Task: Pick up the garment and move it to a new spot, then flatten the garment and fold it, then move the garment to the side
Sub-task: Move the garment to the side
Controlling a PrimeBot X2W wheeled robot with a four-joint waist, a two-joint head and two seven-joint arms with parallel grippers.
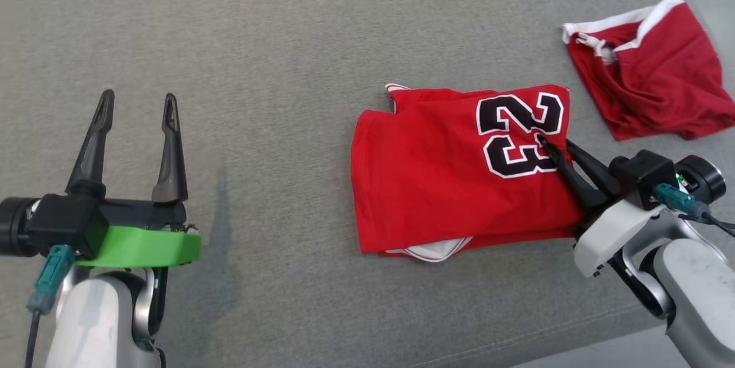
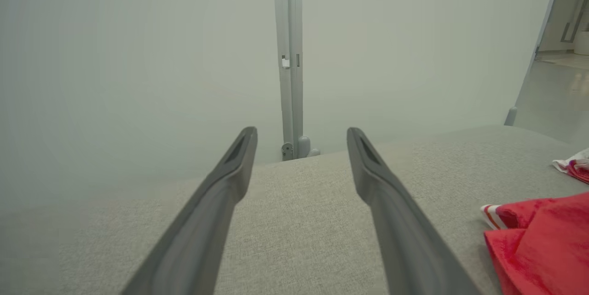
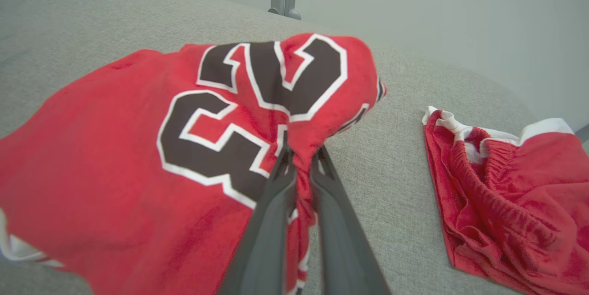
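Note:
The garment [image 1: 436, 178] is a red jersey with a black and white 23, folded on the grey surface right of centre. My right gripper [image 1: 550, 147] is shut on the jersey's right edge beside the number. In the right wrist view the garment [image 3: 115, 157] is pinched between the two dark fingers [image 3: 269, 221] and its edge is bunched and lifted there; my right gripper [image 3: 298, 147] holds it at that fold. My left gripper [image 1: 139, 105] stands open far to the left, nothing between its fingers. In the left wrist view my left gripper [image 2: 301, 136] is over bare cloth, the garment [image 2: 547, 244] at lower right.
A second red piece with a white waistband [image 1: 654, 69] lies crumpled at the back right, also in the right wrist view as red shorts [image 3: 506, 203]. The grey padded surface [image 1: 258, 41] ends at a front edge near my right arm. A pale wall and a post [image 2: 291, 55] stand behind.

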